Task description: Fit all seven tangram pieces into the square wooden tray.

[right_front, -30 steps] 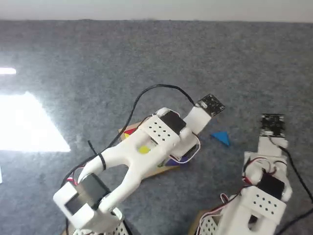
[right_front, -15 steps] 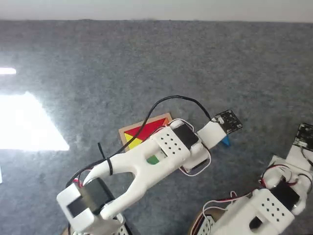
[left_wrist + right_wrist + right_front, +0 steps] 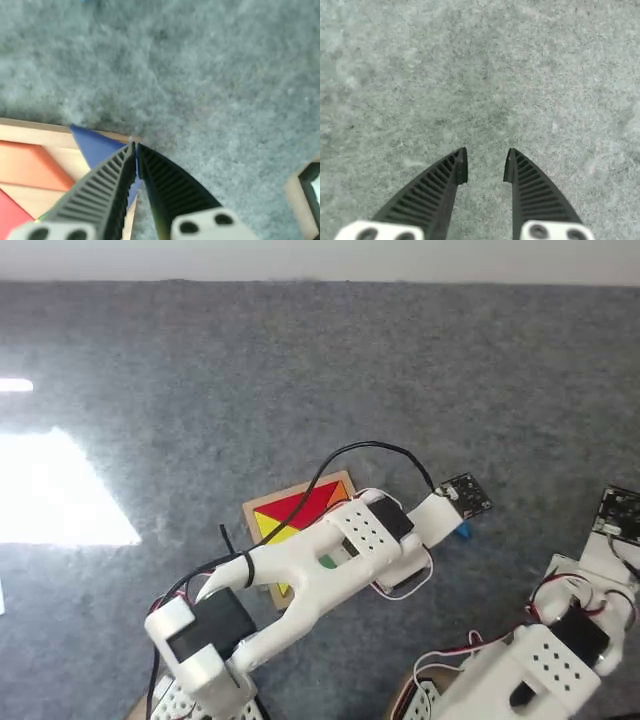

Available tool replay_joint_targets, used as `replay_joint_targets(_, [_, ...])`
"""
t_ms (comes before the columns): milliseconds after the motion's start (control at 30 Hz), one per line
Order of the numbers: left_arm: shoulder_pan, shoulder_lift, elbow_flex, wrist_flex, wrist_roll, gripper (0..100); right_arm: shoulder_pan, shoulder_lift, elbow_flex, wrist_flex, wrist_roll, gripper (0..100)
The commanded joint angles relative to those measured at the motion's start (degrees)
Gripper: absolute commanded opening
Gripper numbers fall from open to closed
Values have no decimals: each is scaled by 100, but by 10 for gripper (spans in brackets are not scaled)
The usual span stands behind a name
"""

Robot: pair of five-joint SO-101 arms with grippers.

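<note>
Left wrist view: left gripper (image 3: 135, 146) closed over dark-blue triangle (image 3: 93, 143) at tray (image 3: 25, 129) edge; right gripper (image 3: 486, 165) parted.

You have one wooden tray (image 3: 296, 490) and two arms, the left arm (image 3: 290, 572) and the right arm (image 3: 545, 665). You can count six tangram pieces: one red piece (image 3: 303, 504), one yellow piece (image 3: 266, 527), one green piece (image 3: 327, 562), one orange piece (image 3: 30, 165), one dark blue piece (image 3: 95, 145), and one light blue piece (image 3: 462, 530) off the tray.

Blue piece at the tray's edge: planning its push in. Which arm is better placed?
Left. The left hand, shut, sits at the blue piece by the tray's rim; the right hand hangs open over the mat.
</note>
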Motion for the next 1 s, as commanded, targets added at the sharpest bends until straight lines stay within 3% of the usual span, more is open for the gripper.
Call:
replay_joint_targets(0, [-114, 26, -171, -114, -62, 14, -48, 22, -97, -66, 70, 137])
replay_joint_targets(200, [-466, 0, -171, -88, -79, 14, -48, 22, -97, -57, 70, 137])
replay_joint_targets(967, [-730, 0, -479, -79, 457, 14, -259, 22, -88, 40, 193, 137])
